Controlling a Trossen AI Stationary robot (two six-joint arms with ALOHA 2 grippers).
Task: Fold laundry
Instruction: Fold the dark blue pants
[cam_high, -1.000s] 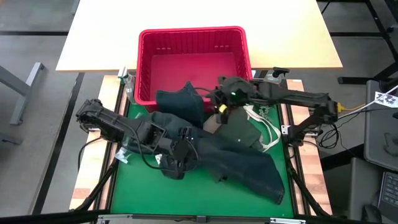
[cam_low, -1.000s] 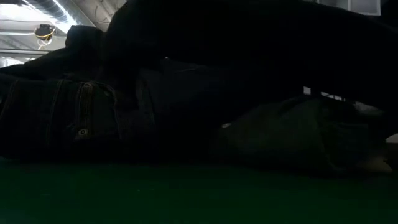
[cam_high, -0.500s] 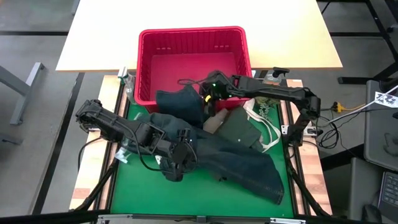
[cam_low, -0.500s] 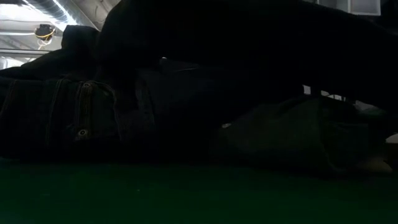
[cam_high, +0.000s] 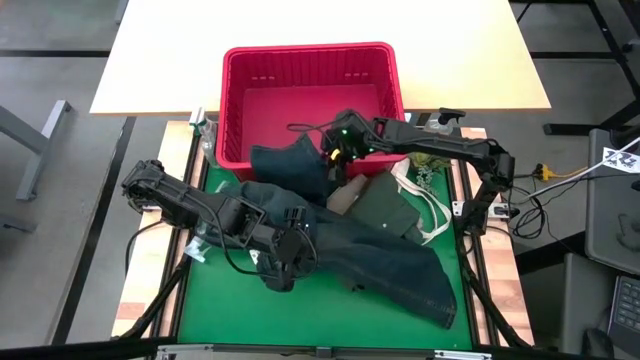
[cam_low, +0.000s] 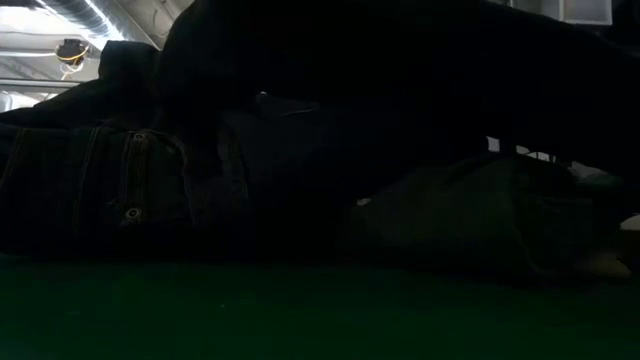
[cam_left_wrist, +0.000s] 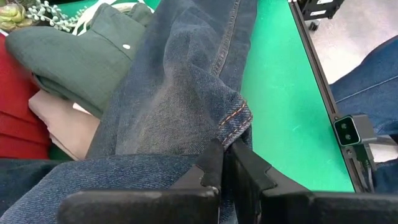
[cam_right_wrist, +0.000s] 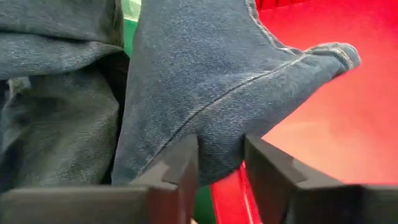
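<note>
The high view is evenly and brightly lit from overhead, with soft, short shadows under the arms and no harsh glare on the green mat (cam_high: 330, 310). The low view is very dim: dark cloth fills it, and only a strip of bright ceiling (cam_low: 60, 40) shows at one corner. Both wrist views are bright and even. In the left wrist view, the jeans (cam_left_wrist: 186, 99) just ahead of the fingers are sharp, while the fingers (cam_left_wrist: 214, 165) themselves are soft. In the right wrist view, the red basket (cam_right_wrist: 323, 112) beyond the denim glows, blurred.
</note>
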